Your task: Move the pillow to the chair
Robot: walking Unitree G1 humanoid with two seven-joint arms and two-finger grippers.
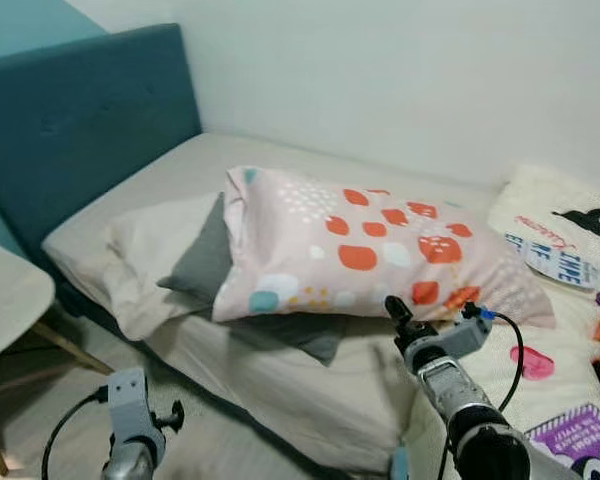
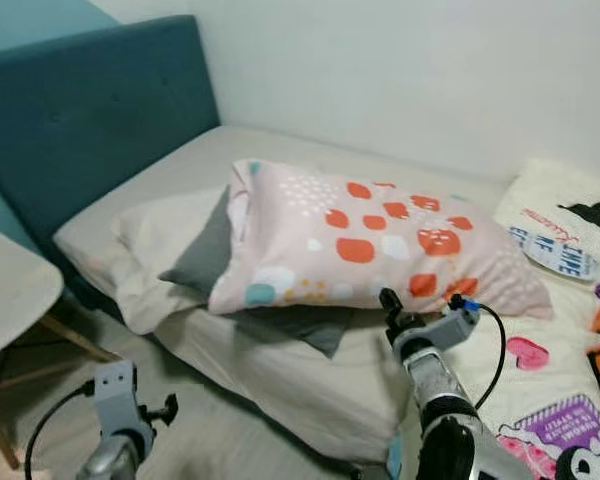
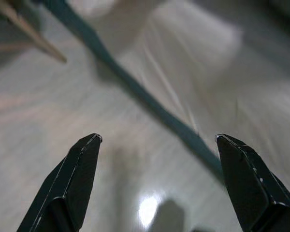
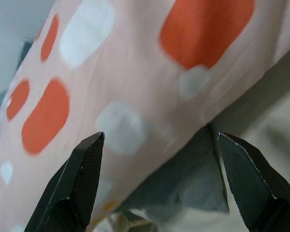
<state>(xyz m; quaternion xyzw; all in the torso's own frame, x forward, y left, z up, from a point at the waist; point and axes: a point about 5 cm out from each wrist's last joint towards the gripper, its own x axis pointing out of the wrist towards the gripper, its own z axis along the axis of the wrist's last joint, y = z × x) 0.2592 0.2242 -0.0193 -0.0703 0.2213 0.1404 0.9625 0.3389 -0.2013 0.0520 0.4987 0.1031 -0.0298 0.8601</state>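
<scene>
A bed (image 1: 280,390) with a blue headboard (image 1: 75,130) stands against a white wall. The pink spotted pillow (image 1: 360,250) lies across it, on top of a grey pillow (image 1: 200,262) and a cream one (image 1: 145,250). The right gripper (image 4: 159,145) sits just in front of the pink pillow's near edge, fingers spread wide. The left gripper (image 3: 157,145) hangs low over the floor (image 3: 48,111), fingers also apart. The white chair (image 1: 5,295) stands to the left, beside the bed.
</scene>
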